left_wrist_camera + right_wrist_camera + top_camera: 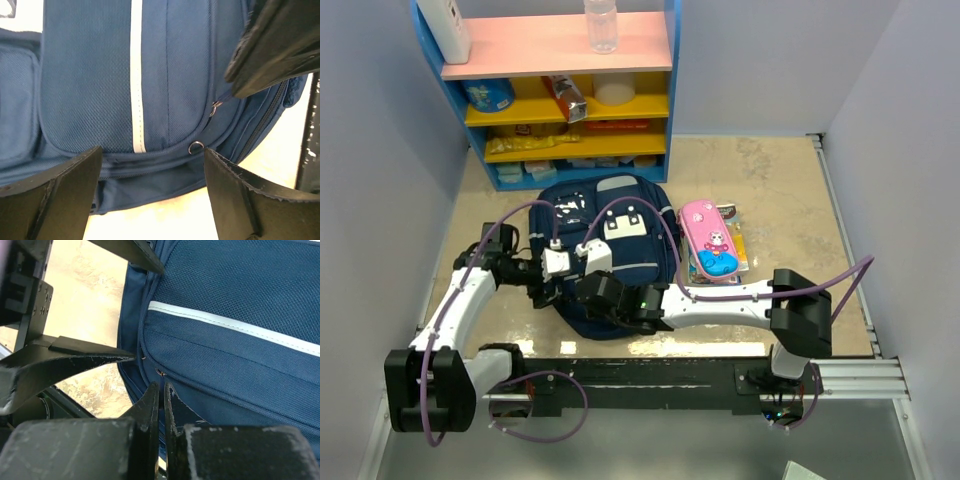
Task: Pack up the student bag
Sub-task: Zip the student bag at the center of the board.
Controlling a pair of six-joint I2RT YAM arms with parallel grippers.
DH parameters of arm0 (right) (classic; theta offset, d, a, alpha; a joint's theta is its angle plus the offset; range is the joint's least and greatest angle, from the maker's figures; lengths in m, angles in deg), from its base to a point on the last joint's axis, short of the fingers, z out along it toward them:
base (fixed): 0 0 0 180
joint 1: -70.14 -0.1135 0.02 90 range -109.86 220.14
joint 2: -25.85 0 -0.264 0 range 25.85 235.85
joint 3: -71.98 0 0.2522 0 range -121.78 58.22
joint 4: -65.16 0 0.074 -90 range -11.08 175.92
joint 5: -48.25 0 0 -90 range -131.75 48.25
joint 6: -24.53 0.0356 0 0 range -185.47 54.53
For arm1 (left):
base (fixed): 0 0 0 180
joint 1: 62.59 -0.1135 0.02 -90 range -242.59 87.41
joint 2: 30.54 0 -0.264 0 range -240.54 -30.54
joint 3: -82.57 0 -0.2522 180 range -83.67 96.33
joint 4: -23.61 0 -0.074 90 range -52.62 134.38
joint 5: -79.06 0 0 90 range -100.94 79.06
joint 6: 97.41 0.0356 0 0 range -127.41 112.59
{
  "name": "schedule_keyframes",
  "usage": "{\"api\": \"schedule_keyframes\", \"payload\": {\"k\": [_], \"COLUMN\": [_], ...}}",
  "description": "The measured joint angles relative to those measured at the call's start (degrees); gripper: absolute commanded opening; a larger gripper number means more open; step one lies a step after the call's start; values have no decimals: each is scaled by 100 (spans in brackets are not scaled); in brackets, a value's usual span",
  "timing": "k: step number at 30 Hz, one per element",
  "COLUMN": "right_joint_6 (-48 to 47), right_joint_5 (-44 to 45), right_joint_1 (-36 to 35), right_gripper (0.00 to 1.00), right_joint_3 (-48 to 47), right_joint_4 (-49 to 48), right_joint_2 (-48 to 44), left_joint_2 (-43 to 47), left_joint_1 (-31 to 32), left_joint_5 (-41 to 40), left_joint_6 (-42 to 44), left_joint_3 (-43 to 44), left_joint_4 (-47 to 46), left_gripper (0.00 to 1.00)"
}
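Observation:
The student bag, navy with pale grey stripes and a white patch, lies flat on the table in front of the shelf. My left gripper is at the bag's near left corner. In the left wrist view its jaws stand wide open around the bag's bottom edge, holding nothing. A metal zip ring sits by the right finger. My right gripper is just beside it, its jaws pressed together on a thin zip pull of the front pocket.
A pink pencil case lies on flat books right of the bag. A blue, yellow and pink shelf with a bottle, boxes and cans stands at the back. White walls close in both sides. The arms' rail runs along the near edge.

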Motion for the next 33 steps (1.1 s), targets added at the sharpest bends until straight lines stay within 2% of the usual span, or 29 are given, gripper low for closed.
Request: {"api": "schedule_keyframes", "payload": {"k": [7,13,16,17,18,19,23,33], "right_joint_6": [210,321,358,372,380,393,417,452], "right_joint_5": [-33,-74,-118,-133,-138,-140,-140,-133], "right_joint_1": [7,39,72,74,74,76,98,186], "right_gripper": [0,0,0,0,0,0,0,0], "right_joint_3": [136,214,247,262,280,299,350,439], "right_joint_4": [-26,-55,-72,-90,-98,-116,-140,-177], "right_joint_2": [-116,-221,-264,-273,-282,-291,-299,-387], "left_joint_2": [205,144,105,90,76,72,11,-7], "left_joint_1": [55,487,581,597,614,649,835,979], "left_joint_5": [350,396,391,374,367,348,177,63], "left_joint_6": [216,339,356,354,352,348,407,485], "left_joint_3": [-197,-317,-323,-323,-323,-323,-321,-319], "left_joint_4": [-511,-664,-654,-647,-629,-605,-542,-514], "left_gripper": [82,79,68,60,56,47,31,23]}}
